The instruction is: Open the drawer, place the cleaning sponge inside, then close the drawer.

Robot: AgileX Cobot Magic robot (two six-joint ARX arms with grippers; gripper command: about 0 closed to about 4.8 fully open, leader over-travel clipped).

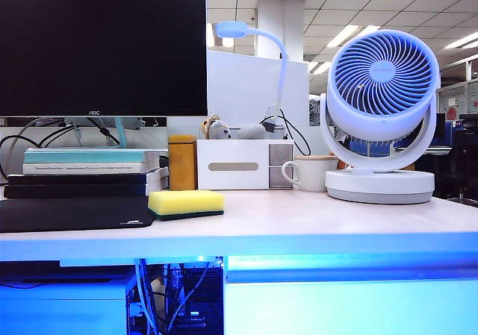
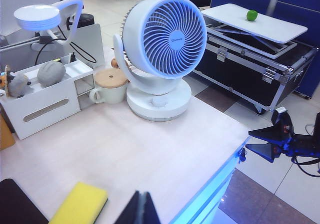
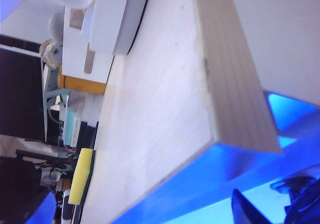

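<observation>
L gripper (image 2: 141,209) hangs over desk's front edge, fingers pressed together, holding nothing. R gripper (image 3: 250,209) is off the desk's corner, below the top; jaws wide apart, empty. Pale wood desk (image 1: 314,215), office behind. Cleaning sponge (image 1: 186,203) lies near front edge, well below L gripper. Drawer (image 1: 351,305) closed underneath, blue-lit.

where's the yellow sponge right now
In the exterior view the sponge lies left of centre at the desk's front edge, beside the black mouse pad.
</observation>
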